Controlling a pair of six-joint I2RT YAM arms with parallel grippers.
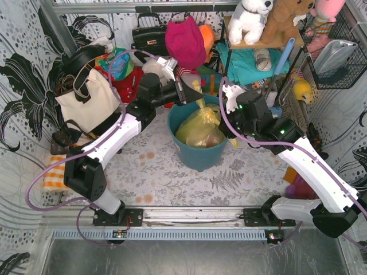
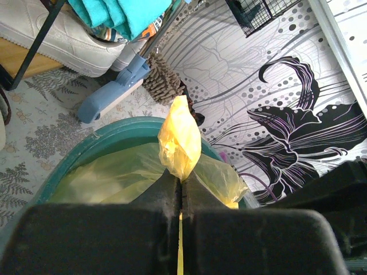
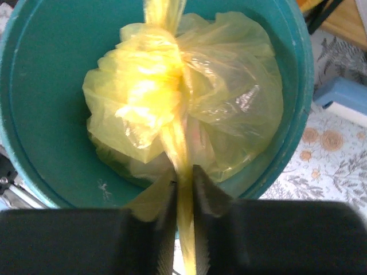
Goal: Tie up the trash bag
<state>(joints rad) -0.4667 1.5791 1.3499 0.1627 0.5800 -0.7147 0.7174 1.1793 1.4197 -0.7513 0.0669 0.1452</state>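
Two arms are leaning over the flower-patterned table point(image 1: 155, 172) and meeting above a teal bin point(image 1: 198, 157). At the far left a cream tote bag point(image 1: 86, 103) with dark straps is standing against the wall, with an orange striped cloth point(image 1: 54, 175) lying nearer, by the left arm's base. The left arm point(image 1: 114, 140) is stretching to the right and away, and the left gripper point(image 1: 189, 90) is hovering over the bin's far-left rim. Its jaws are clenched tight on a twisted tail of the trash bag point(image 1: 200, 130). In the left wrist view the yellow plastic is sticking up past the closed fingers point(image 2: 163, 192) as a crumpled point.

The trash bag is sitting inside the bin near the middle of the table, its yellow-green film bunched into a rounded bundle. From the bundle one strand is rising to the left gripper, and another is running to the right.

The right gripper point(image 1: 228, 134) is hanging just beside the bin's right rim. In the right wrist view its jaws are pinching that second strand, which is filling the narrow slit between the fingers point(image 3: 203, 192), so it is grasping the bag. The right arm point(image 1: 312, 169) is slanting back to its base at the near right.

Behind the bin a black handbag point(image 1: 149, 34) and a magenta hat point(image 1: 184, 40) are resting by the far wall. To their right a white plush toy point(image 1: 249, 20) is sitting on a shelf above teal cloth point(image 1: 252, 63).
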